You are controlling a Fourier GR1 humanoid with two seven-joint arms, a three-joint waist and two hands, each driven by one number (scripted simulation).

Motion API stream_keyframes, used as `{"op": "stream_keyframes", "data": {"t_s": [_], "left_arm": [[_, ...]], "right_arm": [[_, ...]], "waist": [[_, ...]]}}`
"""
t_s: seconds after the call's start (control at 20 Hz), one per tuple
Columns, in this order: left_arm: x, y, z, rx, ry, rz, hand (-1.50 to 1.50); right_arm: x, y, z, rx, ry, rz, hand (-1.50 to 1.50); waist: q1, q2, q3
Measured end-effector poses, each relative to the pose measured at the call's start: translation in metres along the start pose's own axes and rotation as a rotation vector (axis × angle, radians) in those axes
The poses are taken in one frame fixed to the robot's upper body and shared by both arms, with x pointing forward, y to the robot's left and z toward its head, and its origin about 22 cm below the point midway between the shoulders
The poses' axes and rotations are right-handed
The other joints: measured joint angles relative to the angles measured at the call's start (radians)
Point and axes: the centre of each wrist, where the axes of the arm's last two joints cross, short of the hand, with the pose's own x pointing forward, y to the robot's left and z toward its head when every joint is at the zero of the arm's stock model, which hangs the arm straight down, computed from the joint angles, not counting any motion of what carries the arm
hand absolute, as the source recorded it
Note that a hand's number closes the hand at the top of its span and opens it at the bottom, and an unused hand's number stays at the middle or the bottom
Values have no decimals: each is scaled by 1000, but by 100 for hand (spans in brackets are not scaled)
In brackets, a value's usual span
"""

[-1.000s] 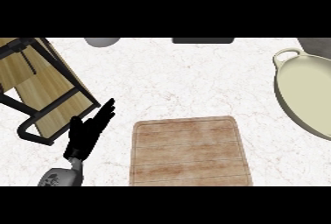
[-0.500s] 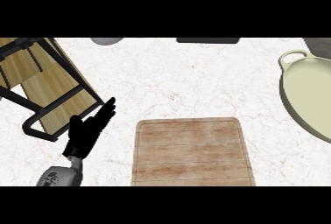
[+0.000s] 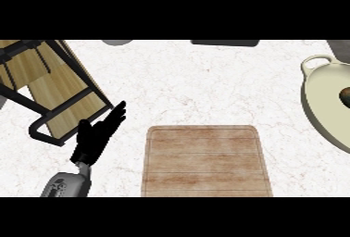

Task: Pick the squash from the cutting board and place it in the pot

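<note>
The wooden cutting board [image 3: 205, 159] lies bare at the lower middle of the counter. A cream pot [image 3: 321, 104] with a loop handle sits at the right edge, partly cut off. A dark rounded thing [image 3: 345, 97] shows inside it at the frame's edge; it may be the squash, though too little shows to tell. My left hand [image 3: 97, 135] rests open to the left of the board, fingers straight and pointing up-right, touching nothing. My right hand is out of view.
A wooden rack with a black metal frame [image 3: 48, 88] stands at the upper left, close to my left hand. A grey round object [image 3: 117, 42] and a dark flat object [image 3: 226, 42] sit along the far edge.
The view has shifted, so the pot sits further right in frame, the board slightly right, and a dark thing inside the pot has come into sight. My left hand has stayed still.
</note>
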Motion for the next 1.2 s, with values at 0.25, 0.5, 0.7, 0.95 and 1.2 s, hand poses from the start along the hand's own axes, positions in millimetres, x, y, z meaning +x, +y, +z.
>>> {"op": "stream_keyframes", "data": {"t_s": [0.25,0.5,0.7,0.95,1.2], "left_arm": [[-1,-2,-2,-9,1,-8,0],[-4,-1,0,-7,1,-5,0],[-4,0,1,4,2,-1,0],[-4,0,1,17,7,6,0],[-10,7,8,24,9,13,0]], "right_arm": [[22,23,-10,195,114,71,150],[39,44,-17,366,237,91,-150],[59,53,-22,347,188,-37,-150],[81,44,-28,155,89,-356,-150],[72,20,-35,-72,100,-651,-150]], "waist": [[6,2,0],[5,3,1],[-5,2,3],[-21,-1,5],[-28,-4,4]]}}
